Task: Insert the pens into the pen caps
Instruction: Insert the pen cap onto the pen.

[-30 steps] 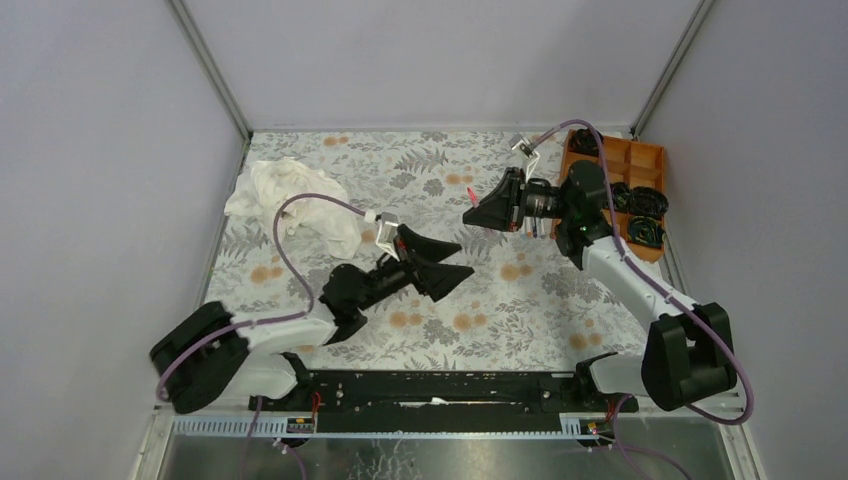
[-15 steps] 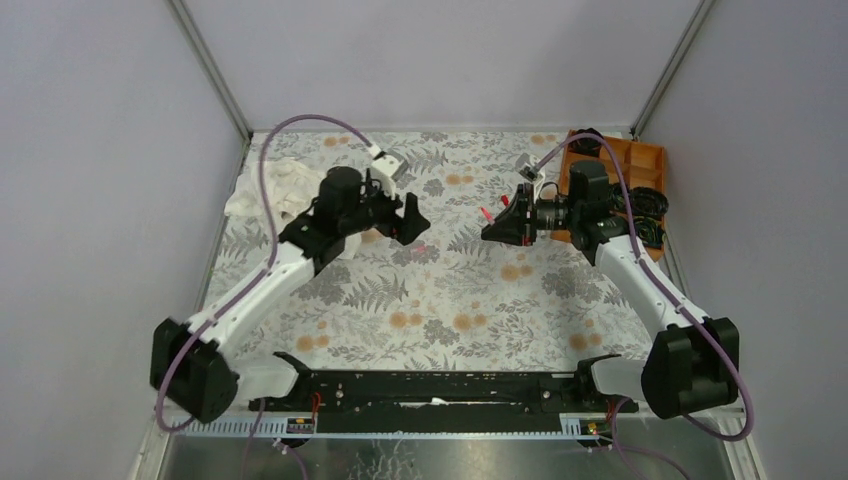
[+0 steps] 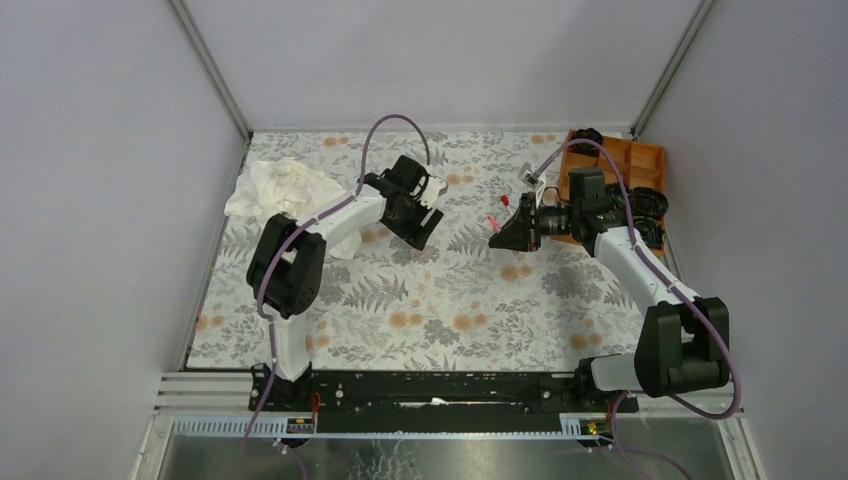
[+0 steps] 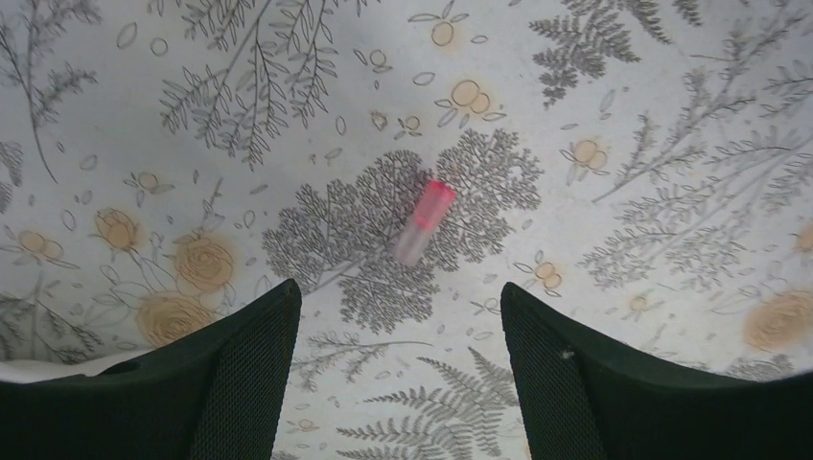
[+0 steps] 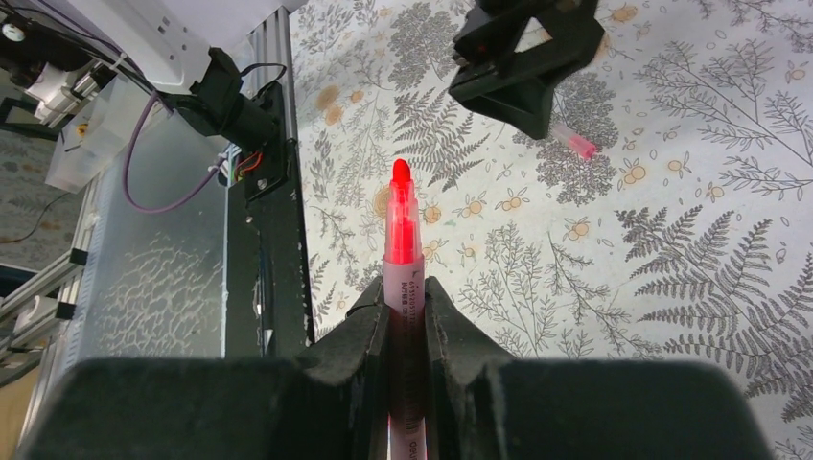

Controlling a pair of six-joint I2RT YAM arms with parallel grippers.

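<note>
My right gripper [image 5: 404,287] is shut on a pen [image 5: 403,240] with a white barrel and a bare red tip, which sticks out past the fingers towards the left. In the top view this gripper [image 3: 510,228] hovers right of centre. A small pen cap [image 4: 422,220], pink-red at one end and translucent at the other, lies flat on the flowered cloth. My left gripper [image 4: 398,287] hangs open just short of it with nothing between the fingers. From the right wrist view the cap [image 5: 575,144] lies just beside the left gripper [image 5: 522,57].
A crumpled white cloth [image 3: 285,190] lies at the back left. An orange compartment tray [image 3: 640,155] with black coiled items [image 3: 645,205] stands at the back right, behind the right arm. A black rail [image 3: 440,385] runs along the near edge.
The left arm has come down low near the table's middle, its open gripper now over the cap. The right gripper has shifted slightly right and nearer with the pen.
</note>
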